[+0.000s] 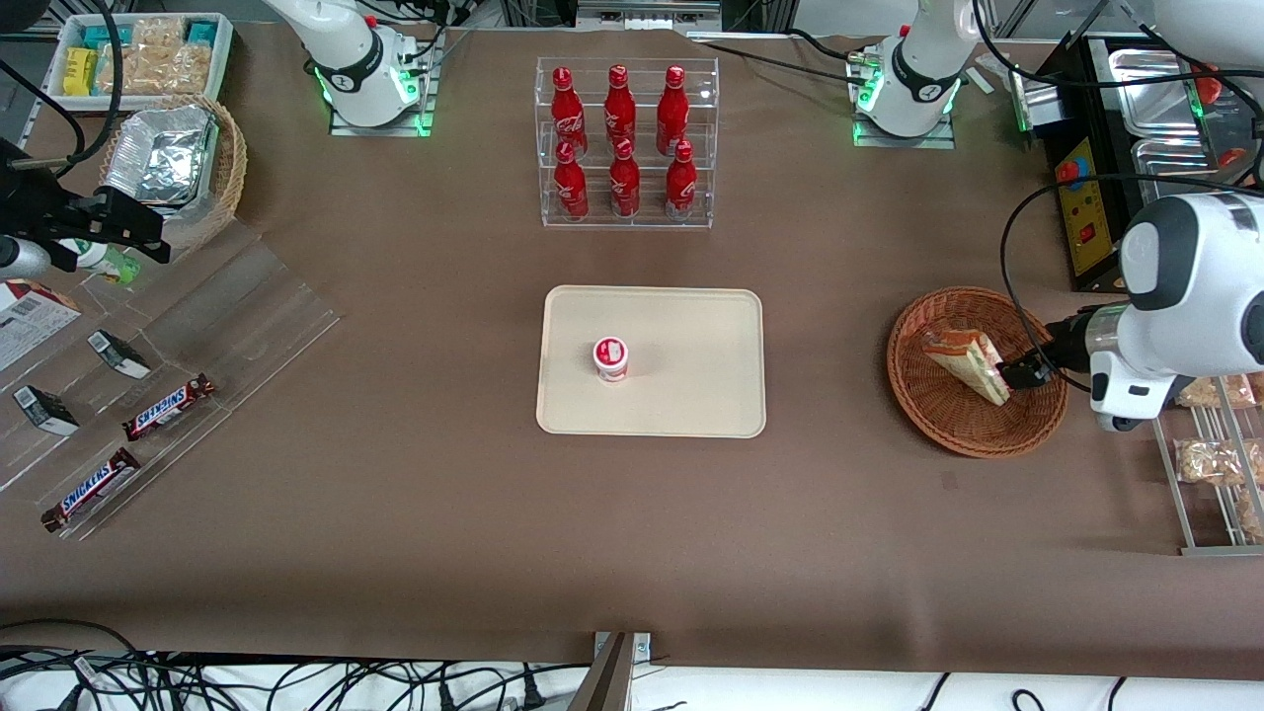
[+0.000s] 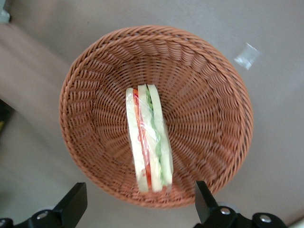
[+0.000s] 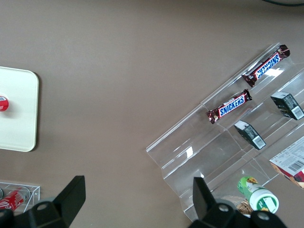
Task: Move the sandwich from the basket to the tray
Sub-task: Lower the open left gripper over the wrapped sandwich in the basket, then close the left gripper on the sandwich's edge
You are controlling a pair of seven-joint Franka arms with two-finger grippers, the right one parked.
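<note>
Brown table surface [image 1: 395,474], laid with goods. Sandwich [image 2: 148,138] is lying on edge inside the basket [image 2: 213,85], toward the working arm's end. Gripper [image 2: 137,209] is hovering above the basket's rim, fingers [image 2: 71,205] spread wide, gripping nothing. Tray [image 1: 691,326] is sitting at table centre, carrying a small red-lidded cup [image 1: 610,357]. Bottle rack [image 1: 626,143] is standing at the tray's 12 o'clock; Snickers bars [image 1: 168,407] are resting toward the parked arm's end.
</note>
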